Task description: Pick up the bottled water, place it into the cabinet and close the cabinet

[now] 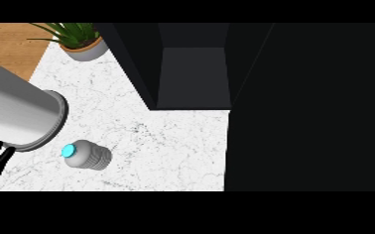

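The bottled water (86,155) stands on the white marble counter (168,148) at the lower left; it is a grey ribbed bottle with a cyan cap, seen from above. A grey metal container stands at the left edge just above and left of the bottle, apart from it. Only a thin black sliver shows at the left edge under that container. The dark cabinet (194,74) stands open at the back centre, with an empty-looking inside. My right hand is out of sight.
The cabinet's open door (300,109) fills the right side as a tall black panel. A potted green plant (81,42) sits at the back left of the counter. Beyond the counter's left edge lies a wooden surface (18,44).
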Motion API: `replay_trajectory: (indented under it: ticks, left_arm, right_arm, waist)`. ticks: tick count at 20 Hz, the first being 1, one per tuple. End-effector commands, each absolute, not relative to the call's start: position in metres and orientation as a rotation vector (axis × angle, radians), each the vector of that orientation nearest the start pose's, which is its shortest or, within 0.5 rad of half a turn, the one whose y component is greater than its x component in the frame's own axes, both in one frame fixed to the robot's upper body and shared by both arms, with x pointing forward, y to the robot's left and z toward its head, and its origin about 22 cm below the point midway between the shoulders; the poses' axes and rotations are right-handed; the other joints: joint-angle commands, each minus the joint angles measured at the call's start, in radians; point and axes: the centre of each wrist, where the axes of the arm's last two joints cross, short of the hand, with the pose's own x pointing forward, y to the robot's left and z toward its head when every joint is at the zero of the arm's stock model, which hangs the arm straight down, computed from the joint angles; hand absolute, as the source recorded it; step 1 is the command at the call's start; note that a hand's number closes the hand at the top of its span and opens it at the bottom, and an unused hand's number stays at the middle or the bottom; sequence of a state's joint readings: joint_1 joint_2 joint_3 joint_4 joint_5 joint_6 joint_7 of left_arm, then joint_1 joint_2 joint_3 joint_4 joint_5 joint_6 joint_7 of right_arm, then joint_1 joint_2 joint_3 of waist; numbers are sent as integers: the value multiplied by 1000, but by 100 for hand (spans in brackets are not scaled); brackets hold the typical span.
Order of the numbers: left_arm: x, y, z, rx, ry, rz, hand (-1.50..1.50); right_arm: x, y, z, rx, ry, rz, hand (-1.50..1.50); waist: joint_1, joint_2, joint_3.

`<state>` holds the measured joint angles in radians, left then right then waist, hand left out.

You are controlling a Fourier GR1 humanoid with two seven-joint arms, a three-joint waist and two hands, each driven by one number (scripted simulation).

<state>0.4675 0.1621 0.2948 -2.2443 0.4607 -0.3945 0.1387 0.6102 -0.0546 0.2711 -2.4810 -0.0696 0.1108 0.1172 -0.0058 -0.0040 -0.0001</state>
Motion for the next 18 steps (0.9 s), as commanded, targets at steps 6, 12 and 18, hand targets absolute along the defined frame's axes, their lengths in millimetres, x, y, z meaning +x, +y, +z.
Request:
replay_trajectory:
  ticks: [6, 12, 18]
  left_arm:
    - [123, 331, 47, 12, -1735, -15, -150]
    - [146, 349, 2, 5, -1679, -24, -150]
    - [161, 348, -23, 12, -1641, -5, -150]
  right_arm:
    - [66, -223, 140, 167, -1852, 53, -150]
    - [61, -231, 143, 141, -1847, 66, -150]
    - [38, -230, 149, 169, -1837, 91, -150]
  waist:
    - [-5, 1, -1]
    - [-11, 4, -1]
    - [-19, 0, -1]
